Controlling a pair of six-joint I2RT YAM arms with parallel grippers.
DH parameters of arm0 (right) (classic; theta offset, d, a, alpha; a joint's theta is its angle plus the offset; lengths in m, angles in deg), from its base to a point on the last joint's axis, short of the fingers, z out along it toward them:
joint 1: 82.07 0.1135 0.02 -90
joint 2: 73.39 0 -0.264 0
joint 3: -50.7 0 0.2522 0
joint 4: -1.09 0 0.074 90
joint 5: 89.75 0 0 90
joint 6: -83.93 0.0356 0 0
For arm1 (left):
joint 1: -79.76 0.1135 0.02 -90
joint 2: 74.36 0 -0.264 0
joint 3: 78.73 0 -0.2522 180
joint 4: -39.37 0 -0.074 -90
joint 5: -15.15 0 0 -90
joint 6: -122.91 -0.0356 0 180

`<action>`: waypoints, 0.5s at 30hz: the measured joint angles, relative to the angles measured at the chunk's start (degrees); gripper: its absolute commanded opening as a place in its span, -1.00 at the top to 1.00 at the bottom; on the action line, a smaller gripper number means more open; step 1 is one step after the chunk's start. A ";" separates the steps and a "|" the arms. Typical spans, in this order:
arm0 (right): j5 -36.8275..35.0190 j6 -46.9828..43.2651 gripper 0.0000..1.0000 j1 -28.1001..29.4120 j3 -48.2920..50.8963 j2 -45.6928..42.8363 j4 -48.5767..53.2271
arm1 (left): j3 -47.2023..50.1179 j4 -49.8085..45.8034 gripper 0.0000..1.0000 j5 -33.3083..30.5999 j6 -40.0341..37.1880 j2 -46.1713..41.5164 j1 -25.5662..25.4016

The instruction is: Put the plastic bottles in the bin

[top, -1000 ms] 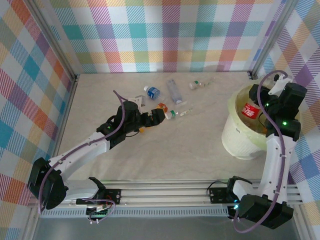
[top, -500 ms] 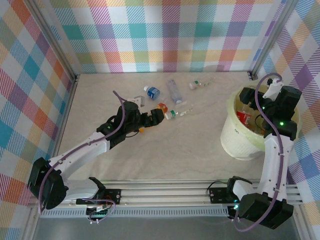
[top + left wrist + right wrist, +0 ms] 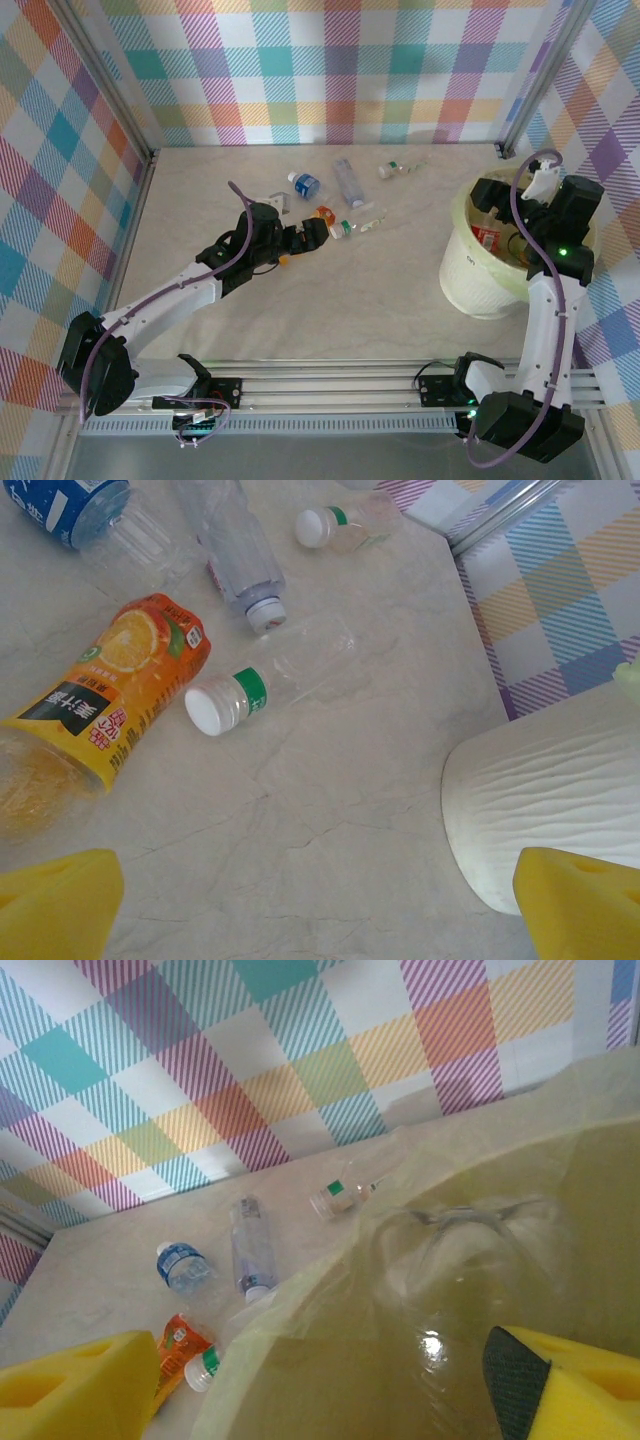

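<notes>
Several plastic bottles lie on the table: an orange-labelled one (image 3: 323,213) (image 3: 110,695), a clear one with a green band and white cap (image 3: 345,228) (image 3: 270,675), a blue-labelled one (image 3: 304,184) (image 3: 70,505), a long clear one (image 3: 347,181) (image 3: 235,545) and a small one (image 3: 393,169) (image 3: 345,525). My left gripper (image 3: 303,243) (image 3: 320,910) stands open and holds nothing, well above the orange bottle. My right gripper (image 3: 497,200) (image 3: 320,1390) hangs open over the bin (image 3: 470,265) (image 3: 330,1360). A red-labelled bottle (image 3: 487,235) lies inside the bin.
Plaid walls enclose the table on three sides, close behind the bin. A small white object (image 3: 275,202) lies next to the blue-labelled bottle. The bin's cream outer wall (image 3: 560,800) stands to the right of the left gripper.
The right gripper opened and let go of the red-labelled bottle, which dropped into the bin. The left arm stayed put.
</notes>
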 measured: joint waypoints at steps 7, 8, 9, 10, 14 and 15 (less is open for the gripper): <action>-9.64 3.34 -0.66 0.00 0.00 2.25 6.05 | 0.00 -0.13 -1.00 -0.70 0.09 0.22 0.00; -9.84 3.37 -0.66 0.00 0.00 2.25 6.38 | 0.00 -0.20 -1.00 -0.76 0.09 0.33 0.00; -9.79 3.34 -0.67 0.00 -0.02 2.14 6.56 | 0.00 -0.42 -1.00 -0.92 0.11 0.46 -0.02; -9.55 3.30 -0.69 0.00 -0.02 1.88 6.49 | 0.00 -0.76 -1.00 -1.18 0.11 0.59 -0.02; -8.15 2.97 -0.90 0.00 -0.17 -0.96 6.10 | -0.20 -3.19 -1.00 -4.20 0.35 1.38 -0.17; -7.89 2.97 -1.00 0.00 -0.33 -2.08 5.95 | -0.52 -4.55 -1.00 -5.46 0.46 1.84 -0.22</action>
